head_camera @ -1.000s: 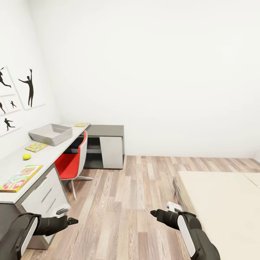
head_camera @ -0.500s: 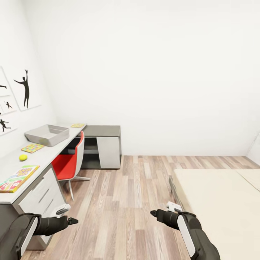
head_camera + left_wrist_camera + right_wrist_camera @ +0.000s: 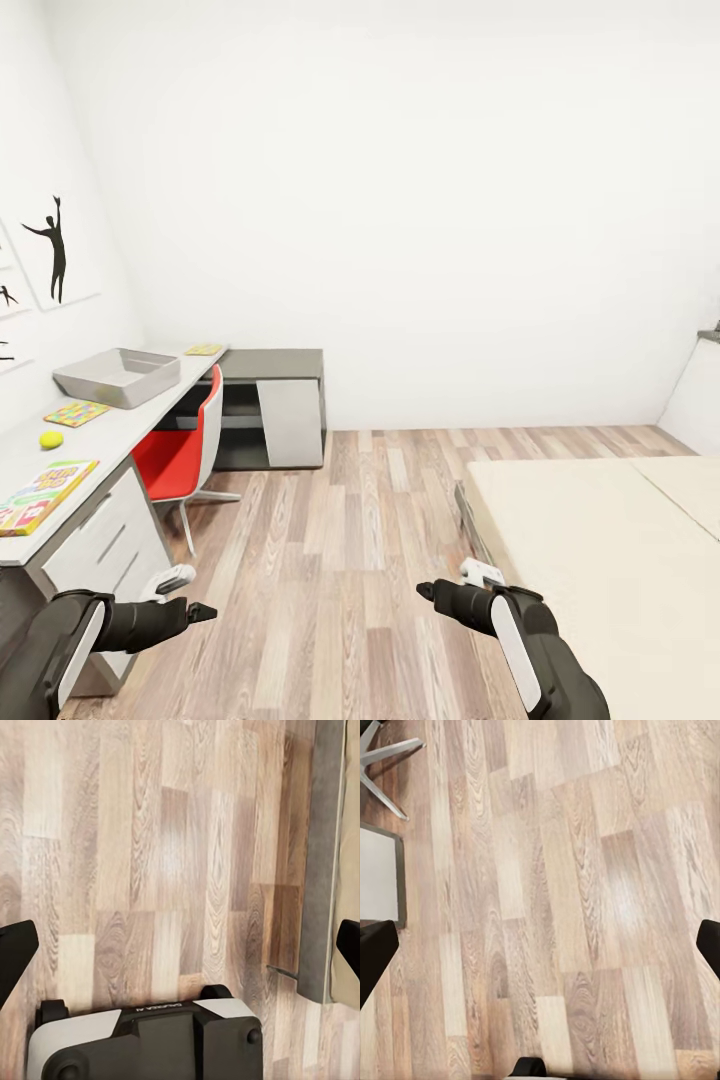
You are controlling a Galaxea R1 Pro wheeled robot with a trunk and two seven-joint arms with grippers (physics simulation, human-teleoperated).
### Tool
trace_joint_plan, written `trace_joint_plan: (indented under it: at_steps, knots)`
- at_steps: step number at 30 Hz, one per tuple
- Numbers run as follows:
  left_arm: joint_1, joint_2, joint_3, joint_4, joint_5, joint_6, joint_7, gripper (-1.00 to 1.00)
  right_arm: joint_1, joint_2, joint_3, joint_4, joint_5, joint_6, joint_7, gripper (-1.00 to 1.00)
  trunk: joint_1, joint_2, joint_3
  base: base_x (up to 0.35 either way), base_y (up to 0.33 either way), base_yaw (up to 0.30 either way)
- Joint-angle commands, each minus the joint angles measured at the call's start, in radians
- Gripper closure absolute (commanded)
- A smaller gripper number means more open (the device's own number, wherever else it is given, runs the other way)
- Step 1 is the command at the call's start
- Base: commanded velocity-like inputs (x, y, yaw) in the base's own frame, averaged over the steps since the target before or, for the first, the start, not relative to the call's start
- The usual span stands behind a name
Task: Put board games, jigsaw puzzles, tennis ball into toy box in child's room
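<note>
- Along the left wall, the toy box sits on the long pale surface, toward its far end.
- Nearer than the box lie a jigsaw puzzle, then the tennis ball, then a board game at the near end, each apart from the next.
- Beyond the box, a second jigsaw puzzle lies flat on the same surface.
- A red chair stands tucked against the surface, and a dark grey cabinet stands past it by the back wall.
- Dancer pictures hang above.
- Across the wood floor, the bed shows a bare beige mattress.
- Left pincer hangs over the floor, tips apart in the wrist view, holding nothing.
- Right pincer likewise hangs spread and empty beside the bed's corner.
</note>
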Motion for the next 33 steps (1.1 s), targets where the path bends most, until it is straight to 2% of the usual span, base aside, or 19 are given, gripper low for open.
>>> trace_joint_plan:
  at_steps: [1,14,33]
  knots:
    - [-0.001,0.000,0.002,-0.001,-0.001,0.007,-0.004,-1.00,-0.001,0.001,-0.004,-0.001,0.007,0.005,0.008,-1.00,0.000,-0.002,-0.002,-0.079,0.000,-0.017]
    - [-0.001,0.000,0.002,-0.001,-0.001,0.007,-0.005,-1.00,-0.001,0.001,-0.004,0.001,0.009,0.003,-0.001,-1.00,0.000,-0.002,-0.002,-0.028,0.000,-0.005]
    - [-0.001,-0.001,0.002,-0.001,-0.001,0.007,-0.005,-1.00,-0.001,0.001,-0.004,0.002,0.008,0.003,0.002,-1.00,0.000,-0.002,-0.002,-0.098,0.000,0.000]
